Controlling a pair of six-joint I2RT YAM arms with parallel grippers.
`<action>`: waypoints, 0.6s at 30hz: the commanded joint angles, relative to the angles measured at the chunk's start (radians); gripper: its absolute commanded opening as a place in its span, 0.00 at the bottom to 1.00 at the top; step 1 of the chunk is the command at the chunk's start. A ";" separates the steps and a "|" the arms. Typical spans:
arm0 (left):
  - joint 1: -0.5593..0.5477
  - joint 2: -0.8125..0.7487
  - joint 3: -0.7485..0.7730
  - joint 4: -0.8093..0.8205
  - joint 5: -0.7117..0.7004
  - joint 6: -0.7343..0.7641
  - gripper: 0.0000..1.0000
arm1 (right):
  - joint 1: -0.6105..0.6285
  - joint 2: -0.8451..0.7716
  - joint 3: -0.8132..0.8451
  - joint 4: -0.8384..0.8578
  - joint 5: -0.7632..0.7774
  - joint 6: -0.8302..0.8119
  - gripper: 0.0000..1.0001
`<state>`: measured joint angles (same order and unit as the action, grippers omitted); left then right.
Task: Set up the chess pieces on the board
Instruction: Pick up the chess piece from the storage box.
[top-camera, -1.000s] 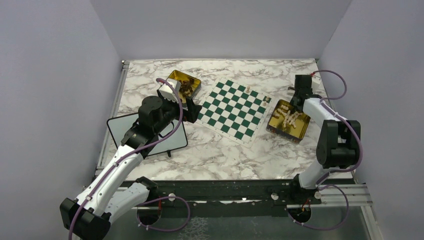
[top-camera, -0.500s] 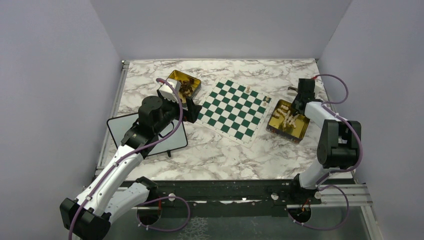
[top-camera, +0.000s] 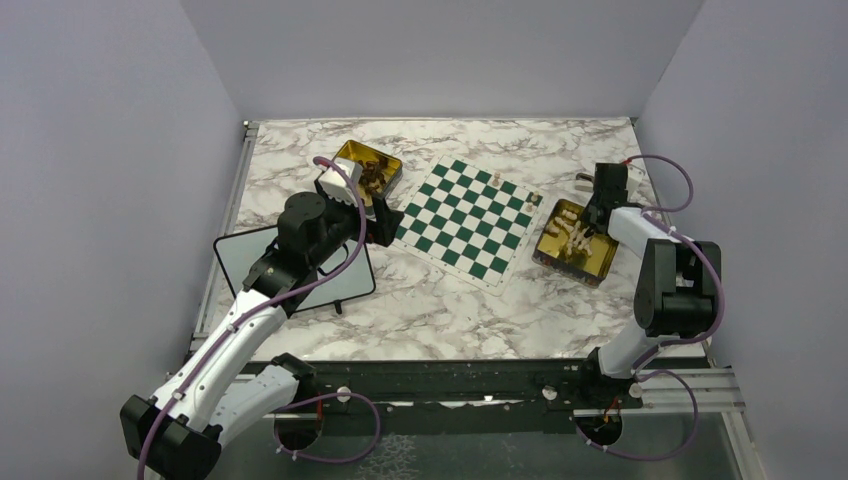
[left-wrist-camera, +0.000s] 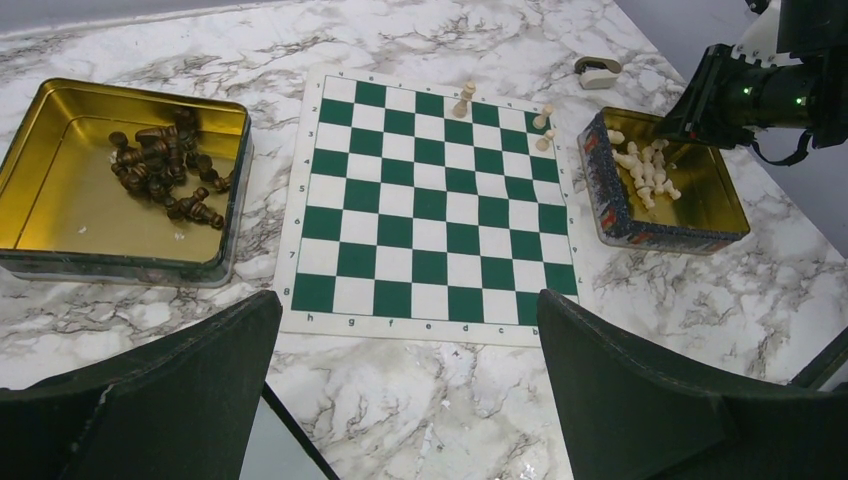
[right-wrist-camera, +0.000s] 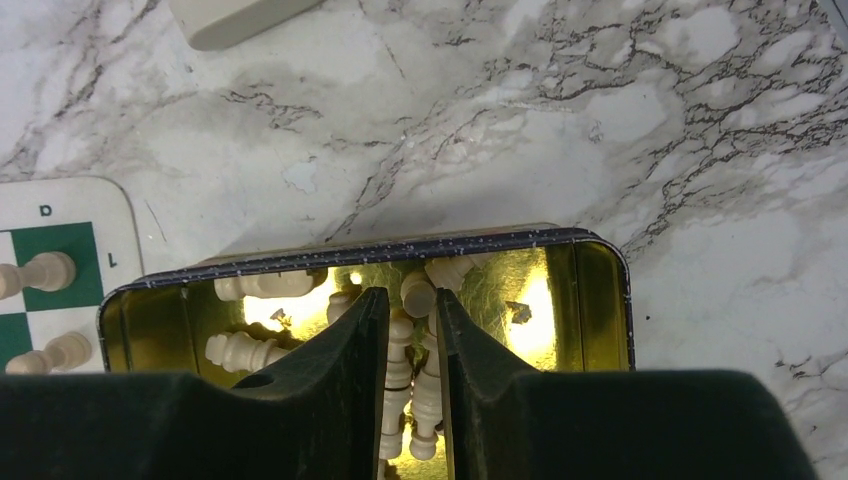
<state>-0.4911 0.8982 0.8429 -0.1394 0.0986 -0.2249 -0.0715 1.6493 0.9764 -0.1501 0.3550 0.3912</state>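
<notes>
The green and white board (top-camera: 465, 215) lies mid-table, with three pale chess pieces upright at its far right edge (left-wrist-camera: 464, 98) (left-wrist-camera: 543, 116) (left-wrist-camera: 547, 138). My right gripper (right-wrist-camera: 410, 300) is down in the right gold tin (right-wrist-camera: 350, 250), its jaws narrow and still part open around pale pieces (right-wrist-camera: 400, 360) lying there. More pale pieces (left-wrist-camera: 645, 165) lie loose in that tin. Dark pieces (left-wrist-camera: 165, 170) are heaped in the left gold tin (left-wrist-camera: 60, 200). My left gripper (left-wrist-camera: 405, 310) hovers wide open near the board's left edge, holding nothing.
A black-framed whiteboard (top-camera: 250, 255) lies under my left arm. A small beige object (left-wrist-camera: 600, 70) rests on the marble beyond the right tin. The right tin (top-camera: 600, 265) sits just off the board's right edge. Grey walls enclose the table.
My right gripper has moved from beyond the tin down into it, and its jaws have narrowed around pale pieces. The left arm has not moved.
</notes>
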 joint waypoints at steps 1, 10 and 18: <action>-0.004 0.001 -0.003 0.020 0.006 -0.003 0.99 | -0.004 -0.008 -0.018 0.007 -0.004 0.009 0.28; -0.003 -0.004 -0.005 0.022 0.002 -0.002 0.99 | -0.005 0.001 -0.028 0.031 -0.004 0.002 0.29; -0.003 -0.010 -0.005 0.021 0.000 -0.002 0.99 | -0.004 0.007 -0.027 0.035 -0.010 0.003 0.29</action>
<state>-0.4911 0.9009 0.8429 -0.1387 0.0986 -0.2249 -0.0715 1.6493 0.9581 -0.1455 0.3534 0.3920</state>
